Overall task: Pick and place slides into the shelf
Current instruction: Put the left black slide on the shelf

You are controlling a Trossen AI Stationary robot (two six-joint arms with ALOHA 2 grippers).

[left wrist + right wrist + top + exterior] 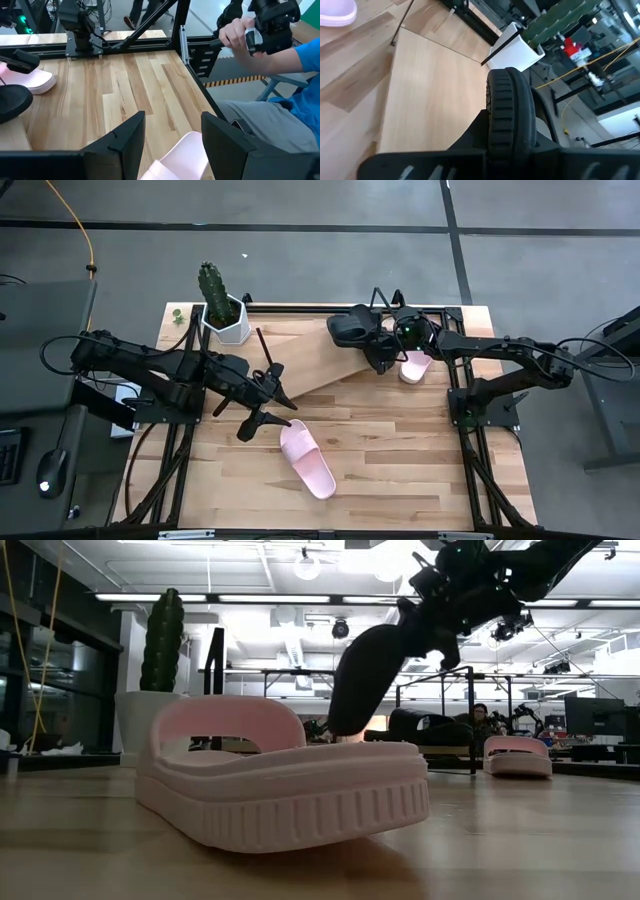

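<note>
Wooden tabletop (400,470): right gripper (385,350) clamped on matte black slide sandal (352,328) over slanted light-wood shelf (330,365); might slip downslope. Left gripper (262,408) apart near pink slide sandal (307,459)

— Bright overall? Evenly lit from overhead in the high view, soft shadows only.
— Backlit in the low view: glaring ceiling lights (305,562), pink slide (280,780) close and slightly soft, background dim and blurred.

A cactus (211,283) stands in a white pot (228,323) (angular) at the tabletop's (400,470) far-left corner.
</note>
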